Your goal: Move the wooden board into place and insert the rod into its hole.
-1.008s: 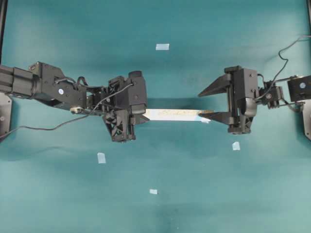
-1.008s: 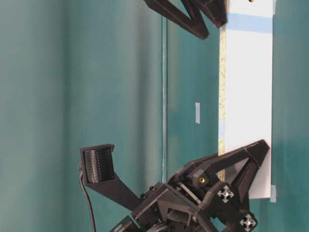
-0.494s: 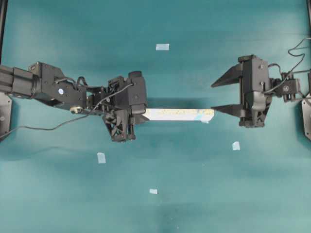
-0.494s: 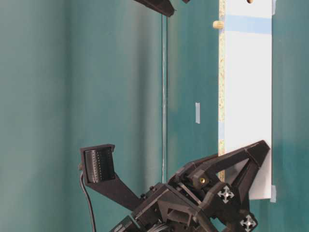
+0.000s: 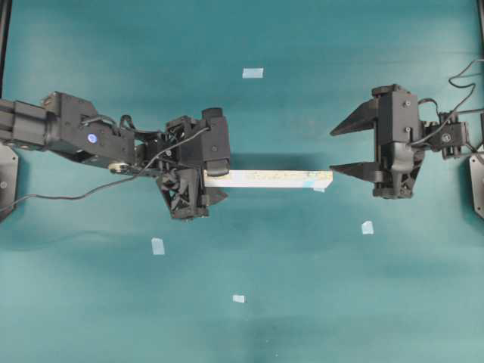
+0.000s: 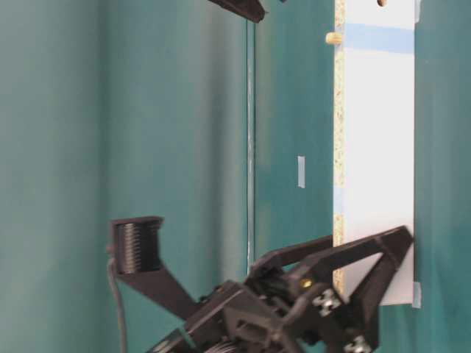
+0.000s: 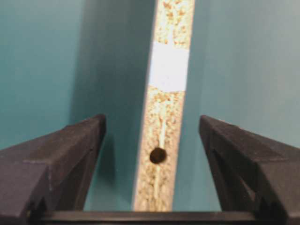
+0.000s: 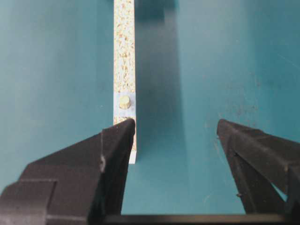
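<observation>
The wooden board stands on its long edge in mid-table, white face toward the table-level view and speckled side upward. A dark hole shows near its left end. The rod sticks out of the light blue patch near the board's right end. My left gripper is open, a finger on each side of the board's left end without touching it. My right gripper is open just off the right end; the board lies beside its left finger.
Small pale blue tape squares lie on the teal table at the back, front left, front middle and front right. Cables trail from both arms at the table's sides.
My left gripper has opened and let go of the board, and its arm has risen slightly. My right gripper drew back to the right off the rod, then stayed still.
</observation>
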